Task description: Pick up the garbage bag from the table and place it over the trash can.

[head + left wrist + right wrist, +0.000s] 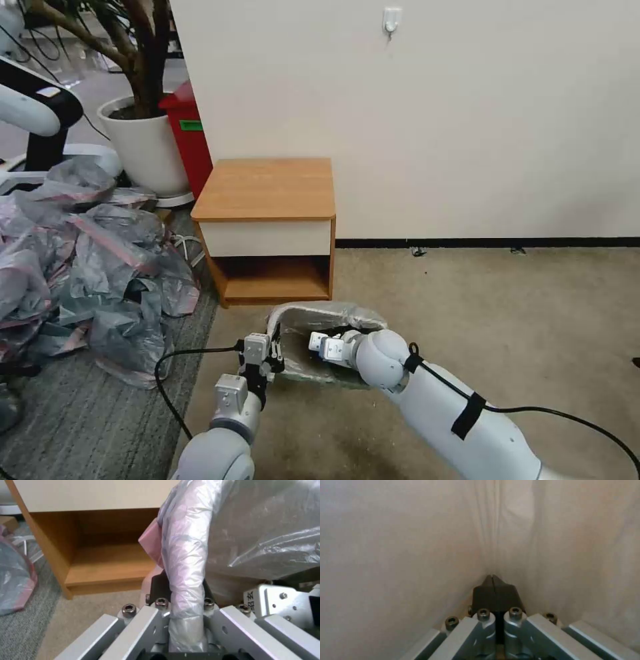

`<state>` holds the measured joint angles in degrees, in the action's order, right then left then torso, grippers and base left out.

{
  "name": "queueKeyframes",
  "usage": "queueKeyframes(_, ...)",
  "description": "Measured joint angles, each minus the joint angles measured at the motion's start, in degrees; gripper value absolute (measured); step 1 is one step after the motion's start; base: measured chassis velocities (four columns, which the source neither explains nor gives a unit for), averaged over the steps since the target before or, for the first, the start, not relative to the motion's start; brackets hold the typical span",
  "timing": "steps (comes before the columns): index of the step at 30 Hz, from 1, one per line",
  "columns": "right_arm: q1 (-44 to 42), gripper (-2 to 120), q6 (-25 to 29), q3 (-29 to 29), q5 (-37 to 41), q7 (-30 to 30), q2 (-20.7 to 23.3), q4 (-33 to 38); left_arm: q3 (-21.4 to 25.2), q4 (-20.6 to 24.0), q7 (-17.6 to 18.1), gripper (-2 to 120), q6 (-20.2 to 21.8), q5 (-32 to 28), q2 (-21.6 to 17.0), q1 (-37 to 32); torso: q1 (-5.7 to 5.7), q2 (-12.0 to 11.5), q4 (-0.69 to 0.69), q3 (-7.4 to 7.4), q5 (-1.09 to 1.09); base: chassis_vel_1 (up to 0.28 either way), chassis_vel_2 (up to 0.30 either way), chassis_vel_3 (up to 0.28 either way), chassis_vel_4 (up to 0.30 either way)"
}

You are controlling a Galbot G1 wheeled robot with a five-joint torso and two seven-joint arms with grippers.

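The trash can (313, 377) stands on the carpet just in front of the table (267, 190). The translucent grey garbage bag (333, 313) is draped over its rim and hangs inside. At the can's left rim, my left gripper (267, 353) is shut on the bag-covered edge; in the left wrist view the bag (186, 542) wraps the rim that runs between the fingers of the left gripper (183, 590). My right gripper (319, 343) reaches down inside the can. Seen from the right wrist, the right gripper (491, 577) is shut, its tips pressed into a crease of the bag (420, 542).
A big heap of grey-pink bags (87, 267) covers the floor to the left. A white plant pot (147, 147) and a red bin (190, 133) stand behind it. A wall is behind the table. Open carpet (500, 300) lies to the right.
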<state>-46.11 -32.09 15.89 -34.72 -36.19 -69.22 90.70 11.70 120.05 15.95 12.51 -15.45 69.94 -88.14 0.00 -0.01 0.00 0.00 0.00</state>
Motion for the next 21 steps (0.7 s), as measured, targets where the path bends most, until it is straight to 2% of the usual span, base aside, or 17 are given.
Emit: queueKeyframes(21, -0.69, 0, 0.45, -0.03, -1.74, 0.05, -1.49, -0.37, 0.84, 0.83, 0.26, 2, 0.09, -0.61, -0.01, -0.99, 0.0, 0.0, 0.0, 0.0, 0.0, 0.0, 0.0, 0.0, 0.0)
